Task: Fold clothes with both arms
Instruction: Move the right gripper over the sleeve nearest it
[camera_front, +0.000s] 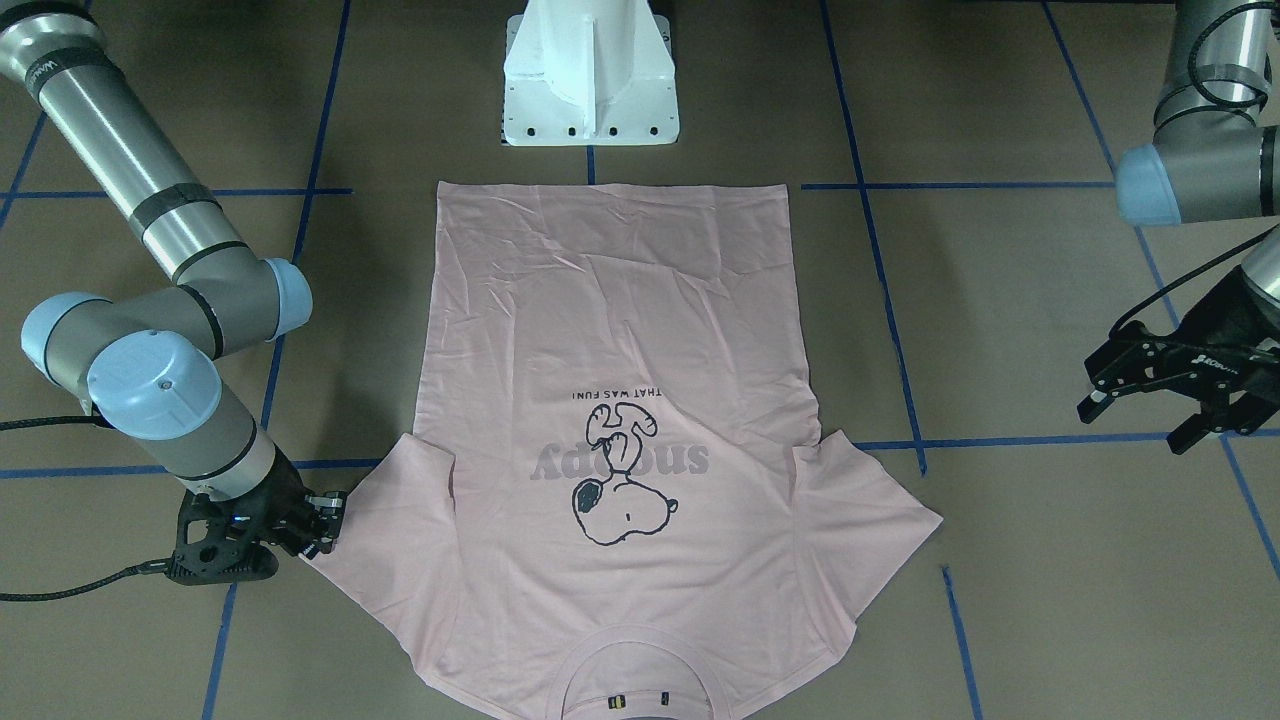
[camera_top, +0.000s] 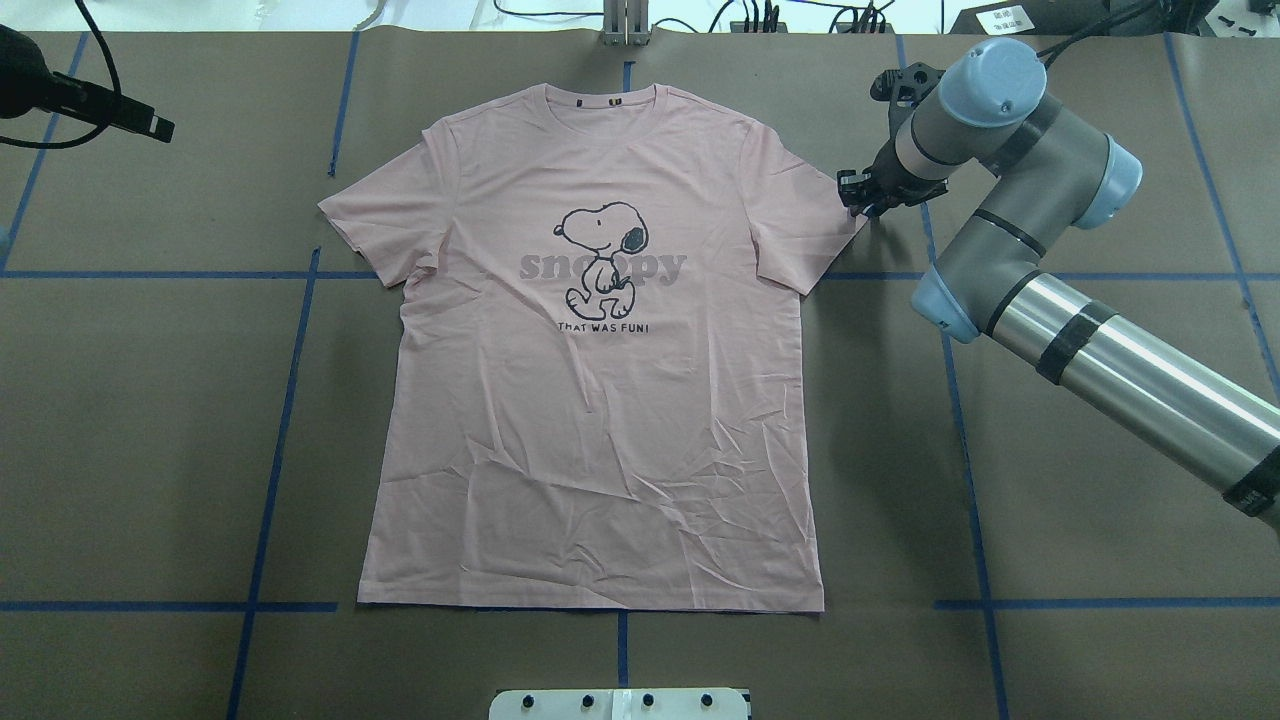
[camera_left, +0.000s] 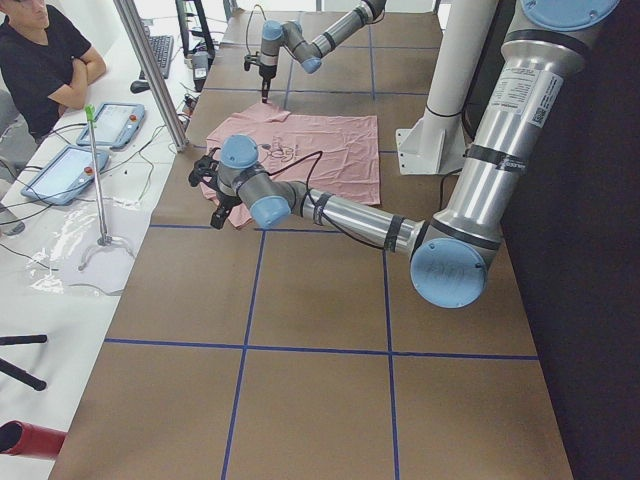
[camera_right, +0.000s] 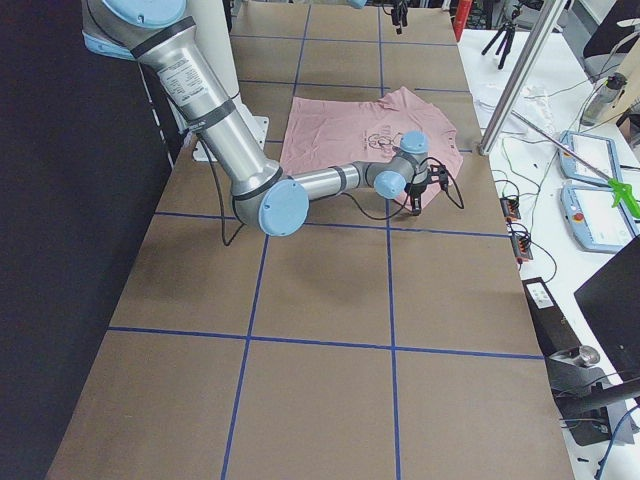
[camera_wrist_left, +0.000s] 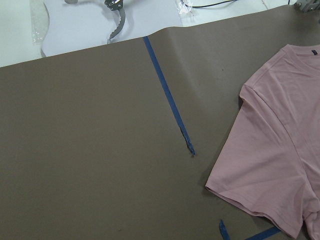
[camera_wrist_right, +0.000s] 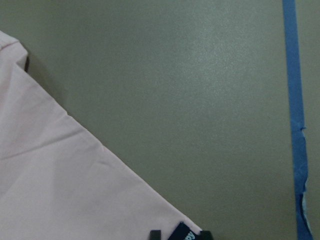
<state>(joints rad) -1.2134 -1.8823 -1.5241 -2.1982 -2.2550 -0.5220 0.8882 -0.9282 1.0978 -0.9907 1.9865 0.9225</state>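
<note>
Overhead exterior: pink T-shirt (camera_top: 600, 400) lies flat, print up, on counter (camera_top: 150, 400), spread ready for folding. Right end effector (camera_top: 860, 200) sits low at the shirt's sleeve (camera_top: 800, 215) tip, fingers straddling the hem, probably to lift it; cannot tell if clamped. Left end effector (camera_front: 1135, 425) spread wide, empty, well off the opposite sleeve (camera_front: 870, 520).

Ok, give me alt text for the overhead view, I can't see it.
A pale pink T-shirt lies flat, print up, on the brown table, collar away from the robot. The right claw is at the sleeve tip on that side; the left claw hangs far left, clear of it.
</note>
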